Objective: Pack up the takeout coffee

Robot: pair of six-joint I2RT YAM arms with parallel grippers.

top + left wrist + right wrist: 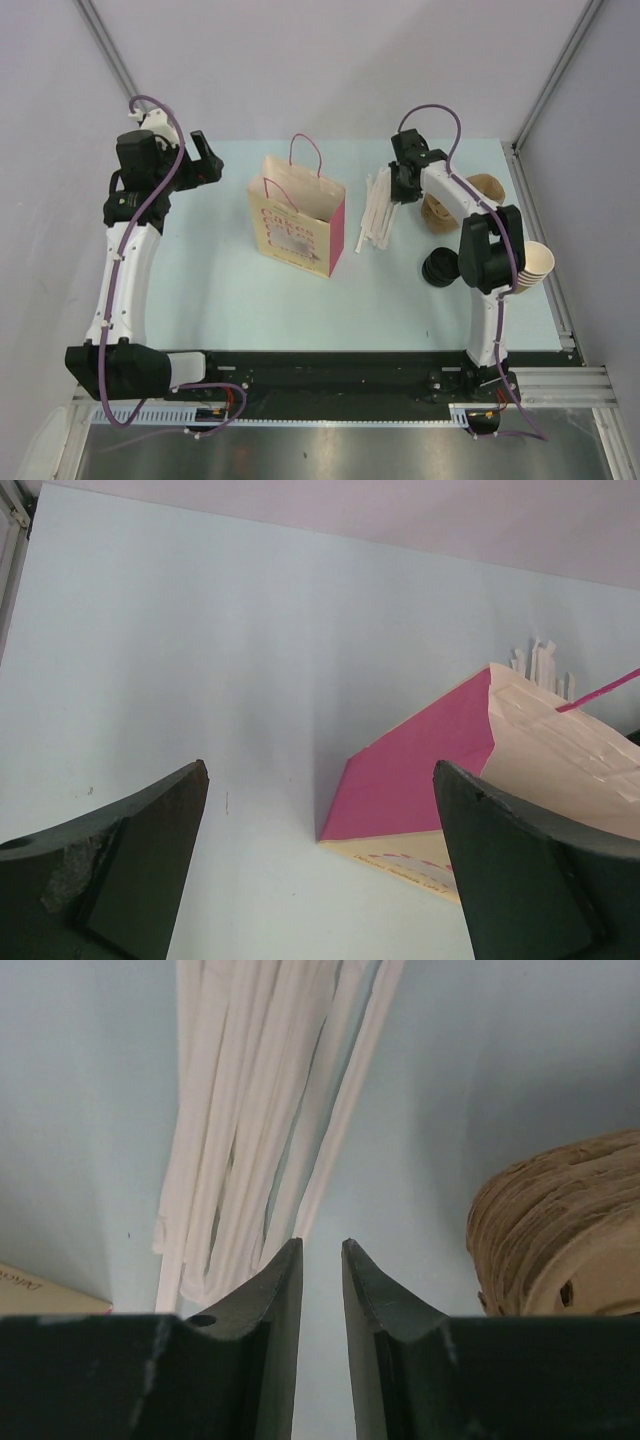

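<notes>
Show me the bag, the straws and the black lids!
bag (292,232): top view, cream front face
straws (376,212): top view, middle of bundle
black lids (438,268): top view, top of pile

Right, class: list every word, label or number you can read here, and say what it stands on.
Paper bag: pink printed lettering on its cream front, too blurred to read.
Same bag, left wrist view: small print along the bottom edge, too small to read.
No other text shows.

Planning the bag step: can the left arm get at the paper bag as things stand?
Probably yes. The left gripper is open and faces the paper bag, only bare table between them; the right gripper is off over the straws.
</notes>
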